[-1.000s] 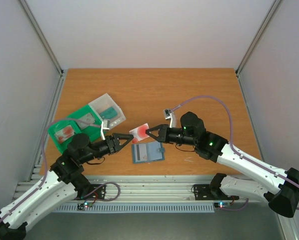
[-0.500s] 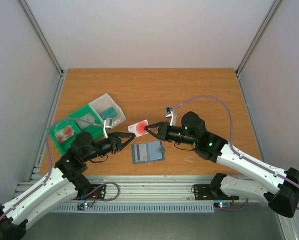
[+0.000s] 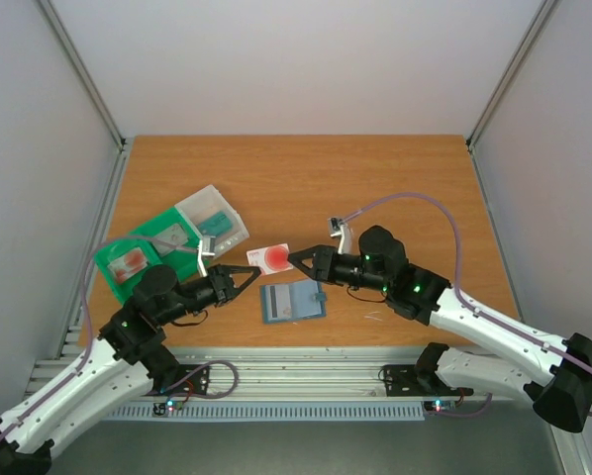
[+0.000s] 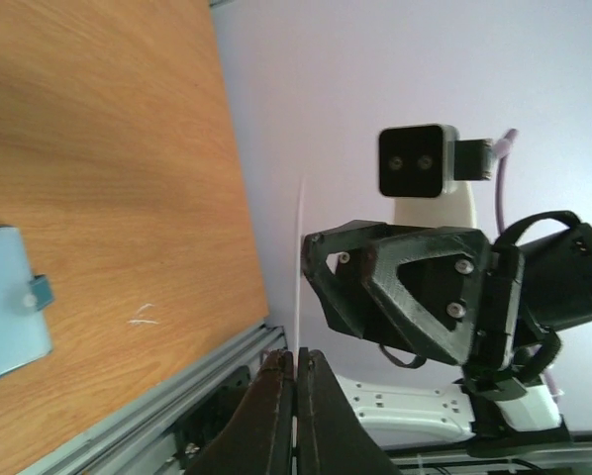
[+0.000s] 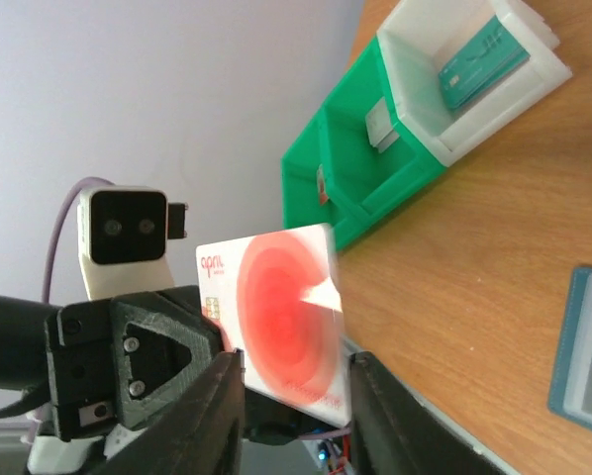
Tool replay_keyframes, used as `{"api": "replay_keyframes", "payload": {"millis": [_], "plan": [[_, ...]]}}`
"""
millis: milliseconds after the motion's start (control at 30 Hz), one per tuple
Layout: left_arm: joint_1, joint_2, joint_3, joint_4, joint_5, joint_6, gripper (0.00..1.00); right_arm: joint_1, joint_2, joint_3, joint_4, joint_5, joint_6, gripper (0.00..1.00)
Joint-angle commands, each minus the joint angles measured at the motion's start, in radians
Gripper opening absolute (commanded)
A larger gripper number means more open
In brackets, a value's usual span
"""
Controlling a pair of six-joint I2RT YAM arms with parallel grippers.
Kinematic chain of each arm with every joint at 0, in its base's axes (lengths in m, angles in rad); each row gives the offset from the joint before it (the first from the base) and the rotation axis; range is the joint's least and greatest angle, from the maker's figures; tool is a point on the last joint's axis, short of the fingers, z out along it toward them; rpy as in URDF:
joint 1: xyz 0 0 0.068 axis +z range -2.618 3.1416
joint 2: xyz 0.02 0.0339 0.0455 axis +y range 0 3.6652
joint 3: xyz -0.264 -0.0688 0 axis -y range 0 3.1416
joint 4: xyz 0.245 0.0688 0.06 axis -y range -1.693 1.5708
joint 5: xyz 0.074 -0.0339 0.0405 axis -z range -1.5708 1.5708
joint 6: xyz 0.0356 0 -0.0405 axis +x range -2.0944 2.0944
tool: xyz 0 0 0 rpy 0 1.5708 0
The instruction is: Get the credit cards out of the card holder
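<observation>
Orange-brown wooden table (image 3: pixel 375 178) inside a white-walled enclosure, seen from above with both arm bases at the near edge. Your two arms meet tip to tip above the middle of the table, sharing one of the credit cards (image 3: pixel 273 259), a whitish one with a big red round mark. The left gripper (image 4: pixel 296 368) has its fingers pressed together on the card's lower edge; in its wrist view the card shows only as a thin white line rising from the closed tips, so the pinch is on the flat faces. The right gripper (image 5: pixel 296 364) faces it from the other side with its fingers apart on either side of the card; whether either finger touches the card you cannot tell. This looks like a handover in mid-air, the card kept off the table so both sets of fingers can reach its thin edges. The card holder (image 3: pixel 292 301) lies flat on the table just below the meeting point, tab clasp towards the right arm, with a paler rectangle on its face that is probably another card to remove. A green tray (image 3: pixel 103 259) with a clear box (image 5: pixel 504 74) beside it sits to the left, close to the left arm, which may be why that arm takes the card.
</observation>
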Motion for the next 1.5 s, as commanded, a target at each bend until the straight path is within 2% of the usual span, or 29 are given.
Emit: {"api": "replay_keyframes", "payload": {"millis": [0,167,300,433,633,800,1000,1100,1300,1467], "plan": [[0.002,-0.022,0.086,-0.171,-0.059,0.117,0.01,0.003,-0.041,-0.014,-0.036,0.022,-0.038,0.39],[0.01,0.011,0.216,-0.38,-0.113,0.264,0.0,0.002,-0.084,-0.05,-0.071,0.033,-0.055,0.74],[0.044,0.081,0.341,-0.563,-0.153,0.337,0.0,0.002,-0.111,-0.055,-0.107,0.033,-0.084,0.97],[0.133,0.151,0.41,-0.642,-0.102,0.388,0.0,0.003,-0.147,-0.052,-0.153,0.049,-0.11,0.98],[0.247,0.211,0.5,-0.798,-0.131,0.459,0.01,0.002,-0.198,-0.05,-0.219,0.068,-0.134,0.99],[0.419,0.271,0.558,-0.925,-0.107,0.547,0.0,0.002,-0.222,-0.052,-0.26,0.07,-0.146,0.98],[0.647,0.366,0.591,-0.977,-0.016,0.64,0.0,0.003,-0.229,-0.039,-0.289,0.047,-0.167,0.98],[0.795,0.403,0.597,-0.997,-0.002,0.701,0.0,0.003,-0.237,-0.039,-0.304,0.041,-0.175,0.98],[1.0,0.456,0.605,-1.003,-0.068,0.787,0.01,0.001,-0.266,-0.031,-0.35,0.041,-0.195,0.98],[1.127,0.507,0.603,-1.01,-0.078,0.851,0.0,0.001,-0.285,-0.002,-0.423,0.059,-0.231,0.99]]}}
